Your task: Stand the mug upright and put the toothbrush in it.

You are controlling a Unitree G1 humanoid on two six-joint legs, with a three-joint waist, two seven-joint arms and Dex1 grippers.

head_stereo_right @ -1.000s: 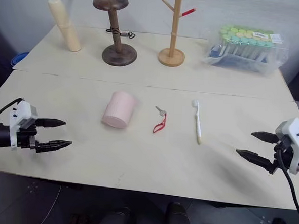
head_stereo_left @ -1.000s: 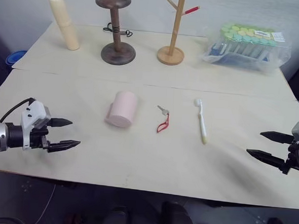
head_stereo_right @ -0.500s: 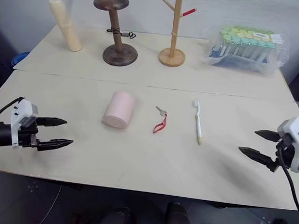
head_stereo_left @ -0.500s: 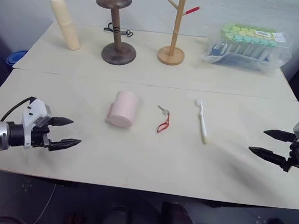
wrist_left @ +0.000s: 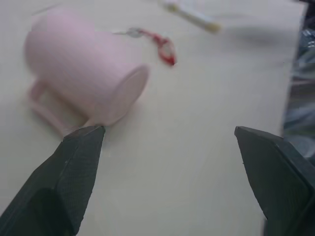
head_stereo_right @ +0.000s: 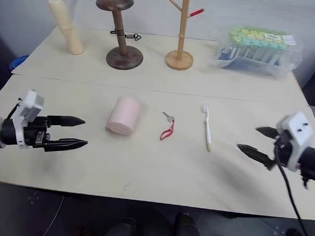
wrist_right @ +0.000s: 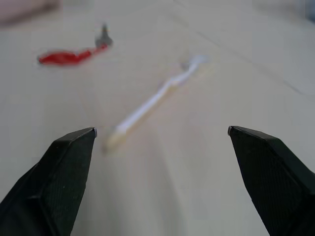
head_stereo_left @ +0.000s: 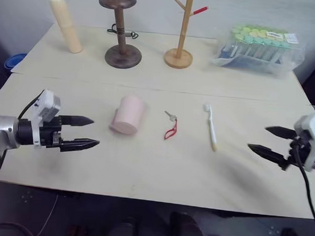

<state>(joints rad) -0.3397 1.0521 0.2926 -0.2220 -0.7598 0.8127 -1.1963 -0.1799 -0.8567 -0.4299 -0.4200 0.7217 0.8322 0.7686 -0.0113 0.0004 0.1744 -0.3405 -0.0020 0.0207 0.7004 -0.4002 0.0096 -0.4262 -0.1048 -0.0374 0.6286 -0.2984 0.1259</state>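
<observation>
The pale pink mug (head_stereo_left: 128, 114) lies on its side in the middle of the table, its open mouth toward me. In the left wrist view the mug (wrist_left: 83, 83) shows its small handle against the tabletop. My left gripper (head_stereo_left: 87, 132) hovers open to the mug's left, fingertips pointing at it, a short gap away. The white toothbrush (head_stereo_left: 211, 126) lies flat to the right of centre, bristle head away from me. My right gripper (head_stereo_left: 266, 140) is open to its right, pointing toward the toothbrush (wrist_right: 152, 101), nothing between its fingers.
A small key on a red loop (head_stereo_left: 171, 127) lies between mug and toothbrush. At the back stand a cream cylinder (head_stereo_left: 66, 24), a dark wooden stand (head_stereo_left: 120, 27), a light wooden peg tree (head_stereo_left: 181, 28) and a clear pack of tubes (head_stereo_left: 261, 45).
Both grippers have moved inward and risen a little: the left one toward the mug, the right one toward the toothbrush. Both stay open. Nothing on the table has moved.
</observation>
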